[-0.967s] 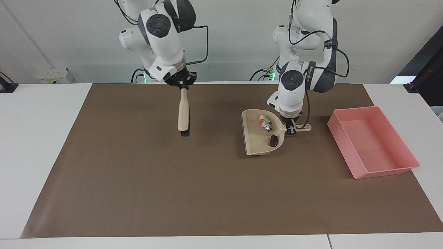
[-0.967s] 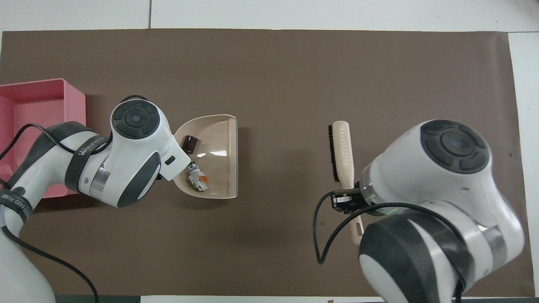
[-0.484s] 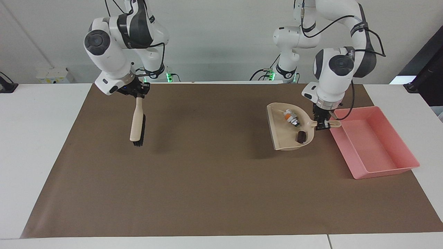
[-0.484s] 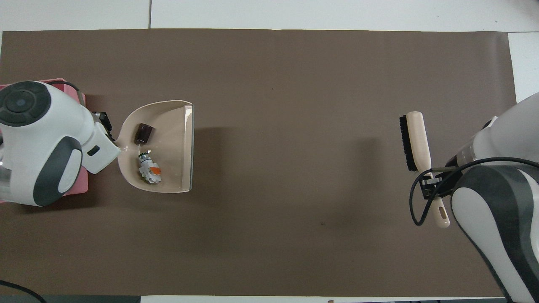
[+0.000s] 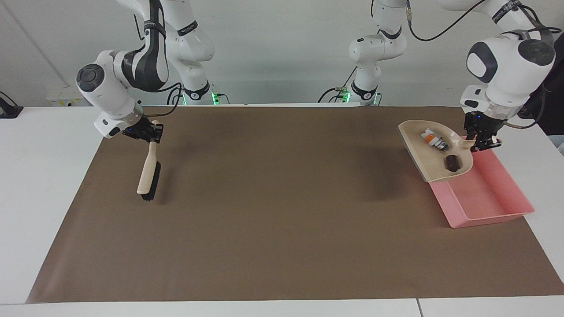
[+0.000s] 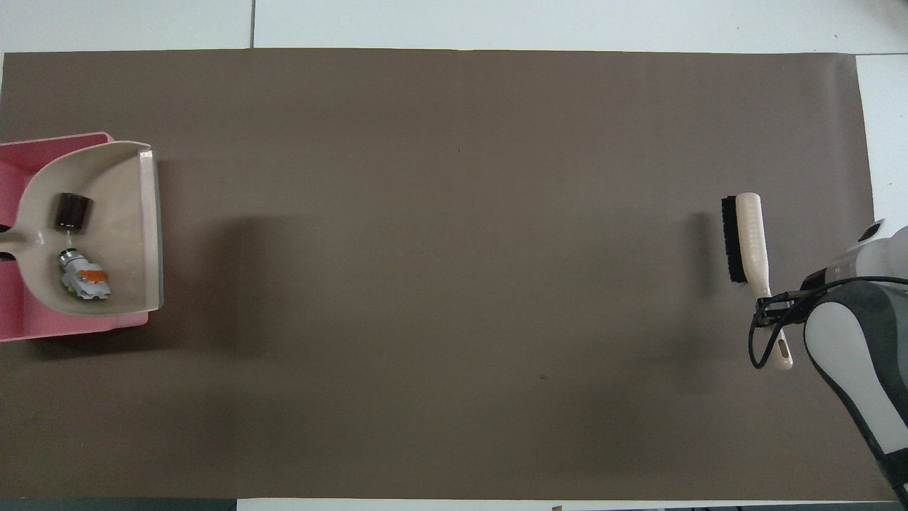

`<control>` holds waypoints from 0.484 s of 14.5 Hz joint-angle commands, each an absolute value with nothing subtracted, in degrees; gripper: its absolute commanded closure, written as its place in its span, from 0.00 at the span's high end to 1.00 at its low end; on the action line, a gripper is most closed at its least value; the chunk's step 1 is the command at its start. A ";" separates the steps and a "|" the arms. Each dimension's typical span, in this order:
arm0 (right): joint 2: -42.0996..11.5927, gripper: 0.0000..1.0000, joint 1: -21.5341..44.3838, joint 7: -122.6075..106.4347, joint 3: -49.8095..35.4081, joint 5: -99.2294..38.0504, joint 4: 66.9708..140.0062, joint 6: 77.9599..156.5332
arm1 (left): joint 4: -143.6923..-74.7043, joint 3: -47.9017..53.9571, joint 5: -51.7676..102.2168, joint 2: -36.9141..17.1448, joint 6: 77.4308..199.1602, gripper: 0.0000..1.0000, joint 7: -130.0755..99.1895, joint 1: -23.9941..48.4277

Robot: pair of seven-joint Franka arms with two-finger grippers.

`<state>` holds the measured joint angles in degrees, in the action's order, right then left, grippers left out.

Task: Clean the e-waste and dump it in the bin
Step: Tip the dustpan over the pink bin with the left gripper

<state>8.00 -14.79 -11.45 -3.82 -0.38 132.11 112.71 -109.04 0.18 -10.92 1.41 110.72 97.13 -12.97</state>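
Left hand (image 5: 481, 143) pinching dustpan (image 5: 434, 154) over bin (image 5: 489, 196), right hand (image 5: 149, 134) pinching brush (image 5: 147, 176)

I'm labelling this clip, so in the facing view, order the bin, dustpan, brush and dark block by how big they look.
1. Bin, though the dustpan covers part of it.
2. Dustpan, raised over the bin, so nearness may flatter it.
3. Brush.
4. Dark block, clearly smallest.

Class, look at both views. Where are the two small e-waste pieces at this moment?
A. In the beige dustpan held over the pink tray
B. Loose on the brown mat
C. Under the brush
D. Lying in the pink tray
A: the white labelled cylinder and small dark block lie in the beige plastic dustpan, above the shallow pink plastic tray.
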 commanded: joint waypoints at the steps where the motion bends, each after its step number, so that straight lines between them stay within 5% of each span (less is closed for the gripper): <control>1: 9.05 0.00 -17.58 -14.33 -4.66 0.88 134.82 115.93 | -106.97 0.62 -10.19 0.00 113.88 0.00 105.00 -18.88; 7: 7.29 0.01 -19.95 -17.05 -4.75 4.83 136.14 117.69 | -106.79 -0.61 -26.15 -4.04 123.21 0.00 105.47 -22.41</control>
